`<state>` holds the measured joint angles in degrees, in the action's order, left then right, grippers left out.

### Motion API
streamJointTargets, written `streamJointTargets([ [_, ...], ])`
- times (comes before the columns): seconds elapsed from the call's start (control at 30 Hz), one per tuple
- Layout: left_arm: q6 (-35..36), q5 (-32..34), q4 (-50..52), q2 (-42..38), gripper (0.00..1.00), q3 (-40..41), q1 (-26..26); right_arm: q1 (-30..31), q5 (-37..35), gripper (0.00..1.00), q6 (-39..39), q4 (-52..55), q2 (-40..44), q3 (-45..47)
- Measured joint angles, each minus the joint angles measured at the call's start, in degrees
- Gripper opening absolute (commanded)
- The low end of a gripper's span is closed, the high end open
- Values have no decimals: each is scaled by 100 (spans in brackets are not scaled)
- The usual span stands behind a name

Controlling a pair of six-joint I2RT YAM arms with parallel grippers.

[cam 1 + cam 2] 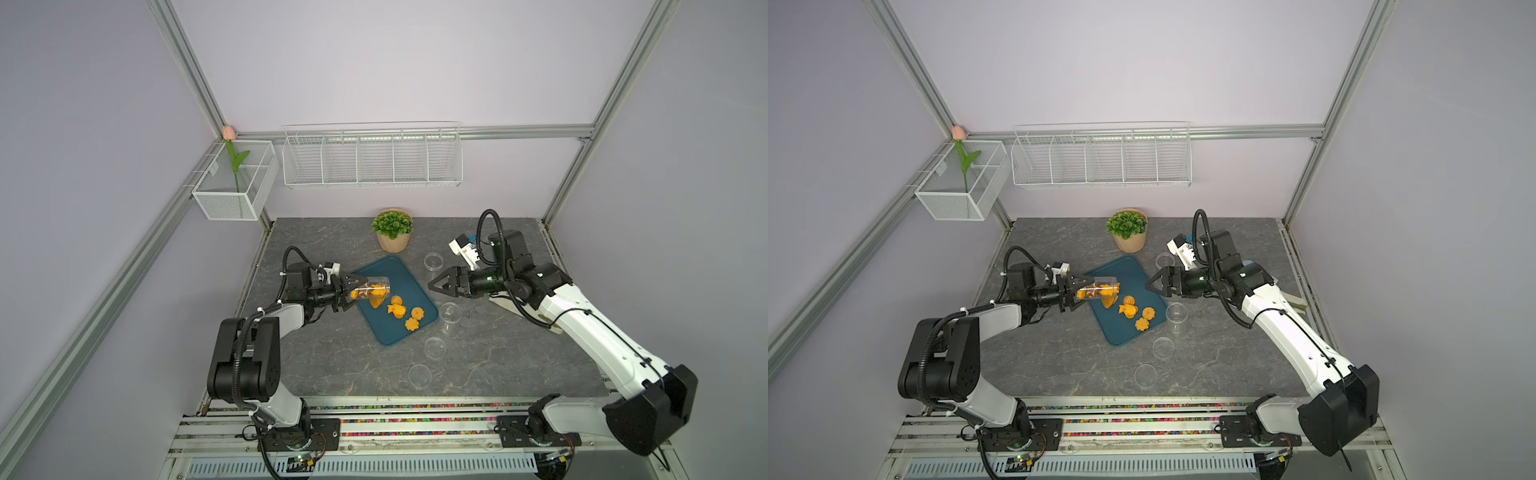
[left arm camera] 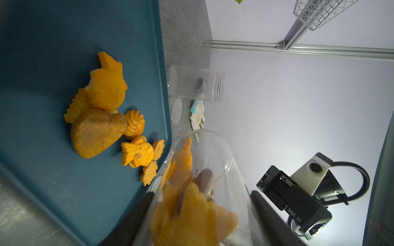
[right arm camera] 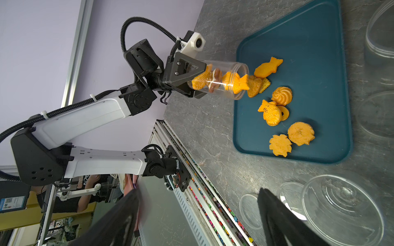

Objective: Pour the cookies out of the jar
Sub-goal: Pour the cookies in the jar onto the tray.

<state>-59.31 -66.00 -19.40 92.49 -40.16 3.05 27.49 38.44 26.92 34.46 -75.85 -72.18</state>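
Note:
My left gripper (image 1: 355,293) (image 2: 201,198) is shut on a clear plastic jar (image 1: 372,286) (image 3: 226,82), held on its side with the mouth over a teal tray (image 1: 399,270) (image 2: 42,64). Orange-golden cookies (image 1: 370,293) (image 2: 187,213) still lie inside the jar, one fish-shaped piece at its mouth. Several more cookies (image 1: 399,309) (image 3: 275,106) lie scattered on the tray just past the mouth. My right gripper (image 1: 434,286) (image 3: 197,196) hovers open and empty to the right of the tray, pointing toward it.
Empty clear jars (image 1: 433,262) (image 1: 450,311) stand right of the tray, with two clear lids (image 1: 435,347) (image 1: 419,375) nearer the front. A potted plant (image 1: 392,230) stands behind the tray. Wire baskets (image 1: 372,158) hang on the back wall.

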Motion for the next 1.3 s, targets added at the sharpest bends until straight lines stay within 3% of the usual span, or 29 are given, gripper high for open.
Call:
streamJointTargets([
  [1.3, 1132, 372, 1840, -79, 67, -667, 361, 37, -284, 89, 155, -212, 573, 809],
])
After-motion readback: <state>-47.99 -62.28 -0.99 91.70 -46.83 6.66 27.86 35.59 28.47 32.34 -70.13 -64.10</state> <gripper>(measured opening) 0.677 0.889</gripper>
